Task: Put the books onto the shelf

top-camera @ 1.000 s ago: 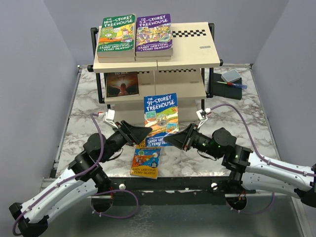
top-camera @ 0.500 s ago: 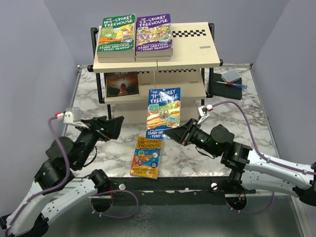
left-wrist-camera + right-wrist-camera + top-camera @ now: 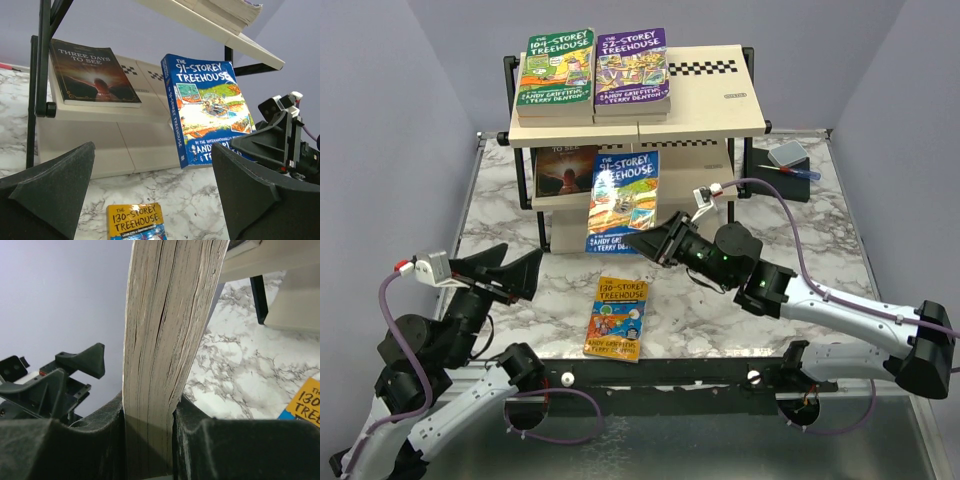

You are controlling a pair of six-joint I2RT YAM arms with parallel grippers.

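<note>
My right gripper (image 3: 646,243) is shut on the lower edge of a blue book (image 3: 623,200), holding it upright in the air in front of the shelf (image 3: 715,110). The right wrist view shows its page edge (image 3: 170,330) pinched between the jaws of the right gripper (image 3: 148,410). My left gripper (image 3: 512,272) hangs open and empty at the near left. A yellow book (image 3: 617,318) lies flat on the table. Green (image 3: 556,68) and purple (image 3: 632,66) books lie on the top tier, a dark book (image 3: 567,170) on the middle tier. The left wrist view shows the blue book (image 3: 207,107) beyond the wide-apart left gripper (image 3: 153,150).
A small dark box with a grey top (image 3: 782,162) and a pen beside it sit at the back right of the marble table (image 3: 500,210). The shelf's black frame posts (image 3: 42,60) stand at its corners. Grey walls close in both sides.
My left gripper opened, let go of the blue book and drew back to the near left. The right gripper carried the book up and leftward toward the shelf's middle tier.
</note>
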